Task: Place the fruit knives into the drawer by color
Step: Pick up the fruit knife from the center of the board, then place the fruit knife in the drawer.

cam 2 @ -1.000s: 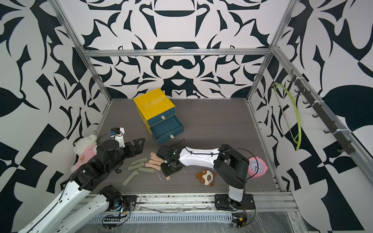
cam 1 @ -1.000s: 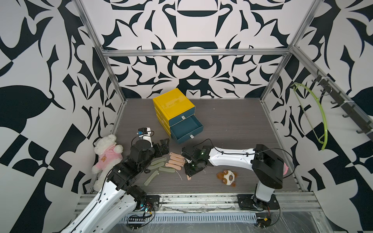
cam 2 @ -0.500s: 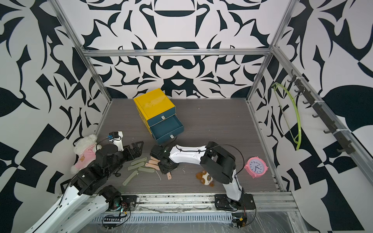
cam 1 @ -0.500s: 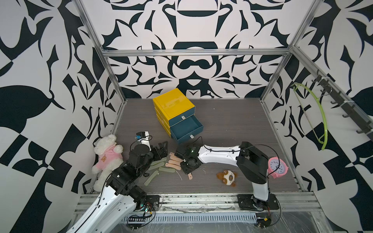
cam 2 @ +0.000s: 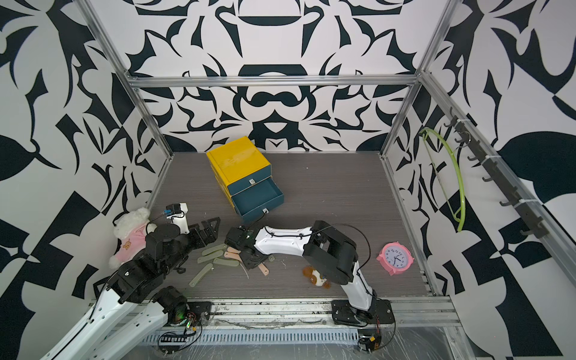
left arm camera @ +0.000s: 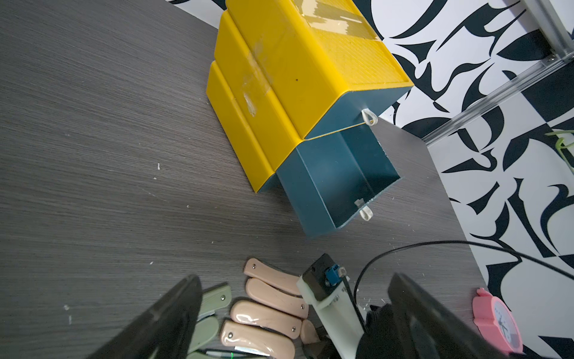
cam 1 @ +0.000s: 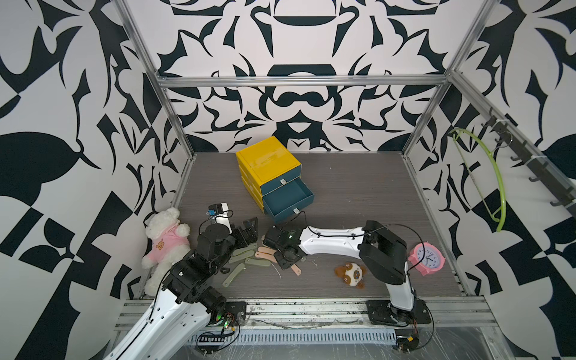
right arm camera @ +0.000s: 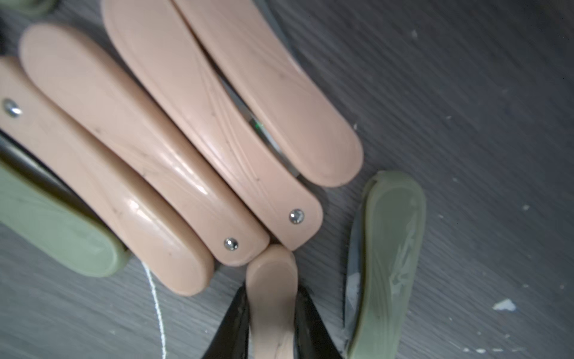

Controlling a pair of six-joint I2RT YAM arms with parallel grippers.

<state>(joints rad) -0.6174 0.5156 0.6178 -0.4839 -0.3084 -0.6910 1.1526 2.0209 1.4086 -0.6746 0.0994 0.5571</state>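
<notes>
Peach-pink plastic sits in the grip of the right pincer (right arm camera: 272,290). In the right wrist view its two black fingertips (right arm camera: 231,329) press against either side of one peach-pink fruit knife (right arm camera: 270,326), closed on its narrow body just behind the rounded end. That end touches the tips of two of the four other peach-pink knives (right arm camera: 174,149), which lie side by side on the dark wood-grain counter (right arm camera: 481,124). An olive-green knife (right arm camera: 388,264) lies just beside one finger.

The right arm (cam 1: 330,241) reaches from its base at the front right, its white forearm low and nearly level over the counter, with the wrist bent down onto the pile. The left arm (cam 1: 187,274) rises from the front left corner and folds forward. The left pincer (cam 1: 249,229) hovers above the olive-green knives (cam 1: 246,252) and points toward the cabinet. Its fingers (left arm camera: 174,320) are spread wide and grip nothing.

The yellow drawer cabinet (cam 1: 268,162) stands toward the back of the counter, its open drawer close to the knives. Its middle teal drawer (cam 1: 290,196) is pulled out and the top one is shut
</notes>
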